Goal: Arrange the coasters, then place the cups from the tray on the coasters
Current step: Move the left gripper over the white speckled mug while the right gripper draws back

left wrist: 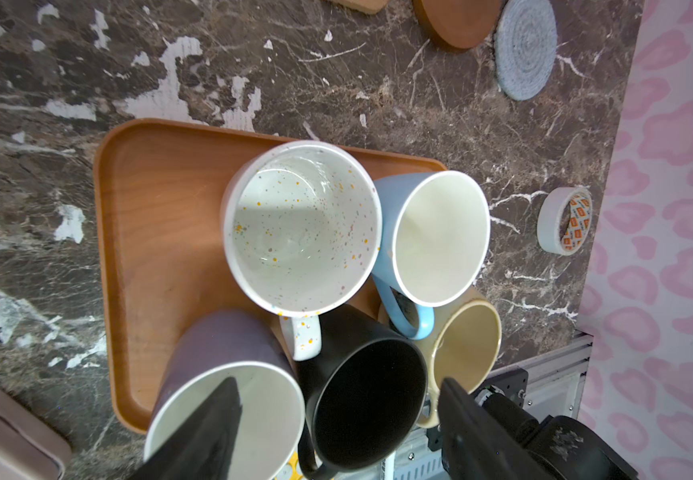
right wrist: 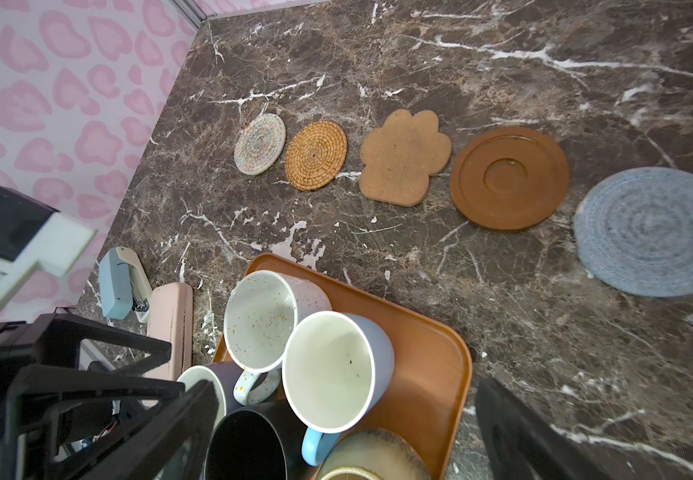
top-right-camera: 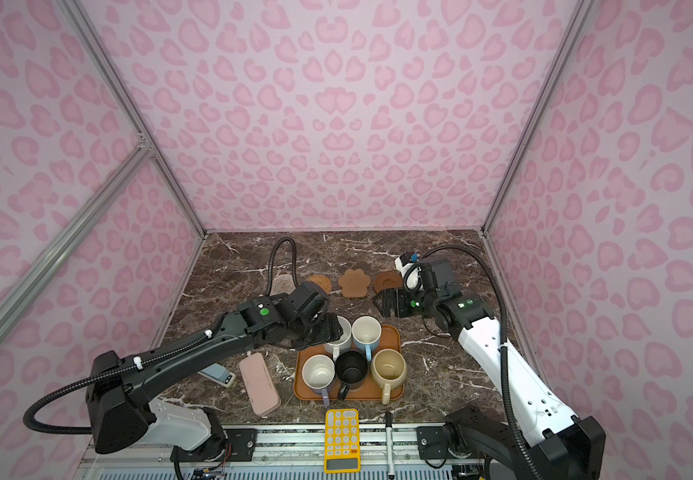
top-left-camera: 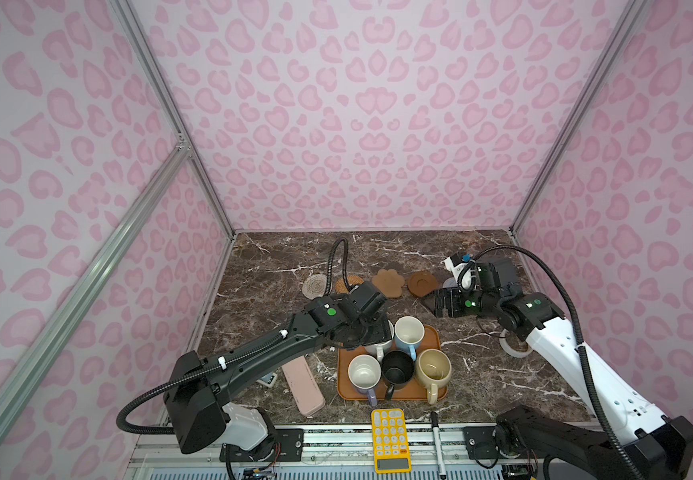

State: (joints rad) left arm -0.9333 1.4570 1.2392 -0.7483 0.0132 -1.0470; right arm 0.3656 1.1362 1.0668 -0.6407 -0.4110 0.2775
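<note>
**Operator:** Entry one. Where do my coasters lie?

**Recorder:** You have five, flat, in one row across the far part of the marble table [top-left-camera: 274,257]. Order along the row: white woven coaster [right wrist: 260,144], tan rattan coaster [right wrist: 316,155] just beside it, cork paw coaster [right wrist: 405,158], dark wooden disc coaster [right wrist: 509,178], grey-blue crocheted coaster [right wrist: 654,237].

**Operator:** And the cups?

**Recorder:** All five stand upright on your tray [left wrist: 145,232], which sits nearer the arm bases than the row. The speckled white cup [left wrist: 301,226] and the light blue cup [left wrist: 440,237] are on its far side, close together. The lavender cup [left wrist: 220,336], black cup [left wrist: 369,395] and cream-yellow cup [left wrist: 471,340] line its near side. A pink case [top-left-camera: 303,386] lies beside the tray on the left arm's side. A tape roll [left wrist: 552,220] lies on the right arm's side.

**Operator:** Claws?

**Recorder:** Your left gripper [left wrist: 338,381] hangs over the speckled white cup, fingers spread, pinching nothing. Your right gripper [right wrist: 347,383] is spread wide and empty too. It hovers above the table between the coaster row and the tray.
</note>
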